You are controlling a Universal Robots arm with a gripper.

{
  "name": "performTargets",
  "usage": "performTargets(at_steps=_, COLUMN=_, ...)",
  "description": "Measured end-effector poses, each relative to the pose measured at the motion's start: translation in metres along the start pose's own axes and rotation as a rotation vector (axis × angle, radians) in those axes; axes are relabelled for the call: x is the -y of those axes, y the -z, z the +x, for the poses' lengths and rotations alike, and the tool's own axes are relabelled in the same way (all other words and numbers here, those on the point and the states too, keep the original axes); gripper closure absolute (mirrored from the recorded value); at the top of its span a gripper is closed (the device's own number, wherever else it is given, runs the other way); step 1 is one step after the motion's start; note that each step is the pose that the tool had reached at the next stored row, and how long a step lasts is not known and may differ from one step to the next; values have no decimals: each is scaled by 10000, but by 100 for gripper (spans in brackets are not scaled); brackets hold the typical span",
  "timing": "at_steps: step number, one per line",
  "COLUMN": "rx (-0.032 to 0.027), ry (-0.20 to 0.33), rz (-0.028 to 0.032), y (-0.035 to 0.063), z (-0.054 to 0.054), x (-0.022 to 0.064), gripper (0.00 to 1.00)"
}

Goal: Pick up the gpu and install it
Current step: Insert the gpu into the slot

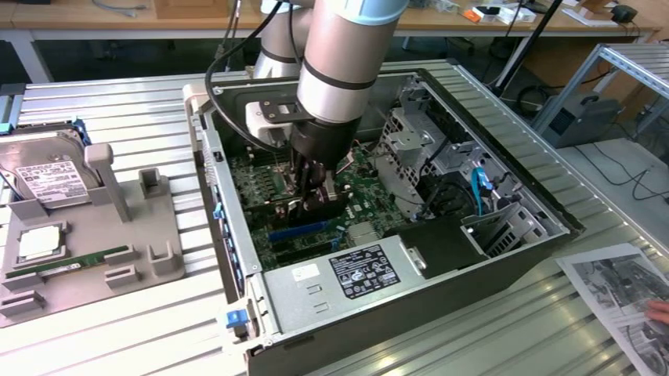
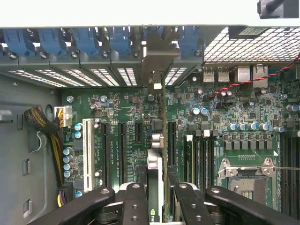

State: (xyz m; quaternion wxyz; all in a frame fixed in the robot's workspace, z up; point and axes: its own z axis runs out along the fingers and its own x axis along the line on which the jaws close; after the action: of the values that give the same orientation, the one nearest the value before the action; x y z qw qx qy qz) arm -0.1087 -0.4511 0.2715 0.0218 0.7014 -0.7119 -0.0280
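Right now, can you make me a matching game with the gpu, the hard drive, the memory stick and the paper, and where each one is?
Things:
1. gpu
2. hard drive
3. green memory stick
4. printed sheet

Places:
A. lying flat on the gray holder
B. on the table, at the exterior view's right of the computer case
C. clamped in the gripper, inside the computer case above the motherboard
D. leaning tilted on the gray holder, label showing

Pairs: 1-C, 2-D, 3-A, 4-B
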Motion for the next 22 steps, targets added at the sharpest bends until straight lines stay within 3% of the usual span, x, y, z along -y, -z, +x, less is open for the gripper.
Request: performTargets(at_steps=22, rx=1, ry=0, rz=2, y=2, z=-1, x=42, gripper=73)
